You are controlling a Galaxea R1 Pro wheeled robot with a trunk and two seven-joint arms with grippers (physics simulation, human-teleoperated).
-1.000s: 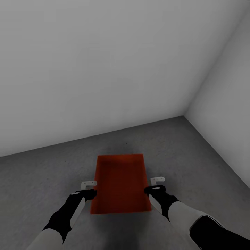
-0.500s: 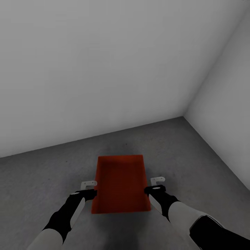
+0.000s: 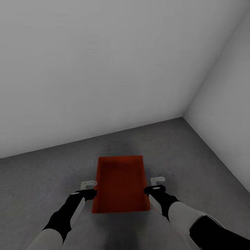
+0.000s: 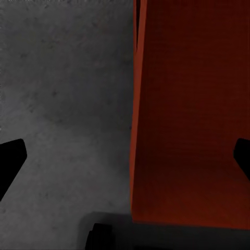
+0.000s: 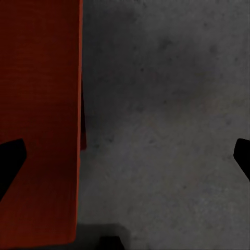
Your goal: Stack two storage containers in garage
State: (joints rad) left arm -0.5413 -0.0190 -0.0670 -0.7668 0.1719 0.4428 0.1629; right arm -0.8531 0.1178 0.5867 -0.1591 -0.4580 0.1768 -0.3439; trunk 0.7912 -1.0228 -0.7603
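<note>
Both grippers straddle the long side walls of one storage container, the left gripper over its left wall and the right gripper over its right wall. In the left wrist view the left gripper has its two dark fingertips far apart at the picture's edges, with the orange-red wall standing in the gap between them, one tip over the bin's inside and the other over the floor; the jaws are spread wide and neither tip touches the wall. The right wrist view gives the same reading for the right gripper: tips wide apart, one over the red inside of the bin, the other over bare concrete, the wall between them untouched. So neither pincer has hold of anything. From the head view the open-top bin sits with its long axis running away from the robot, in the middle of the near ground, on the dark grey mottled floor of the garage, with a faint shadow around its far end. Whether its base rests fully on the concrete I cannot tell for certain. Beyond it the floor runs to a plain grey-white wall, which meets a second wall in a corner at far right. Black forearms with pale upper sleeves reach in from the near edge.
</note>
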